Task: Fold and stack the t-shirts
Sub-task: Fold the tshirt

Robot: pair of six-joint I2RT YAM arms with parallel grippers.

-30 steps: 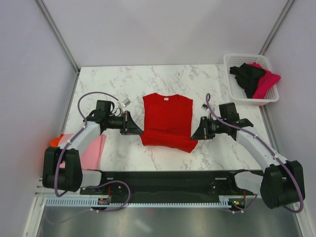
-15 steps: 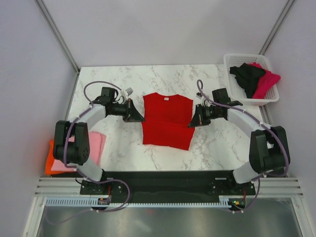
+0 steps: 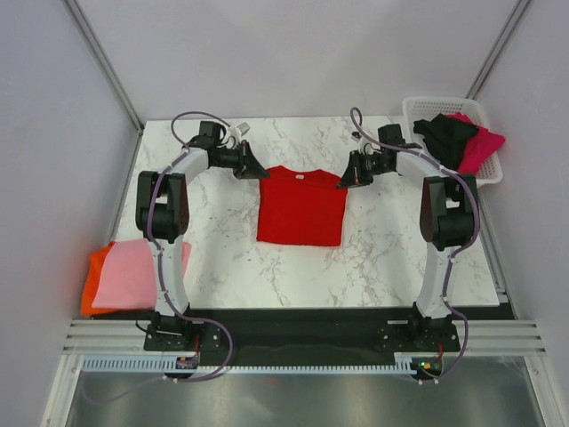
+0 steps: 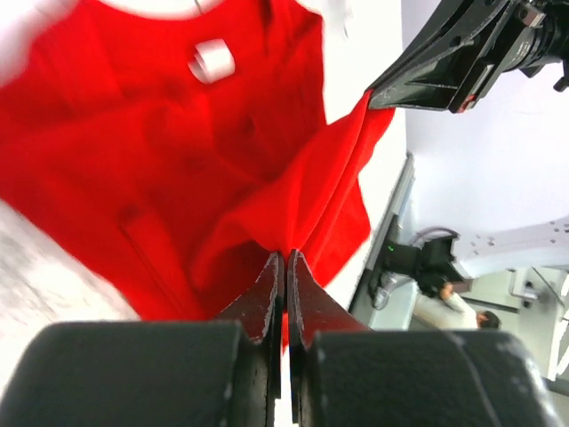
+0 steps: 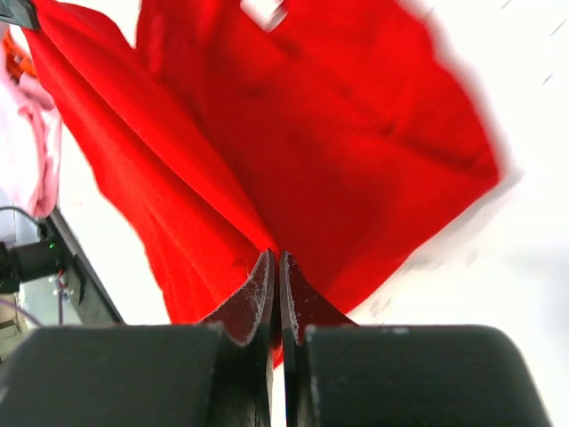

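Note:
A bright red t-shirt lies in the middle of the marble table, its near half doubled over towards the collar. My left gripper is shut on the cloth at the shirt's far left corner. My right gripper is shut on it at the far right corner. In the left wrist view the red t-shirt fans out from the shut left gripper, with a white neck label. The right wrist view shows the red t-shirt pinched in the right gripper. A folded light pink t-shirt rests on an orange one.
A white lattice basket at the far right corner holds a black t-shirt and a magenta t-shirt. The pink and orange stack sits at the table's near left corner. Both arms stretch far out over the table along the shirt's two sides.
Both grippers have travelled from the shirt's near hem to its far end, carrying the hem with them. The red shirt now lies doubled over and shorter.

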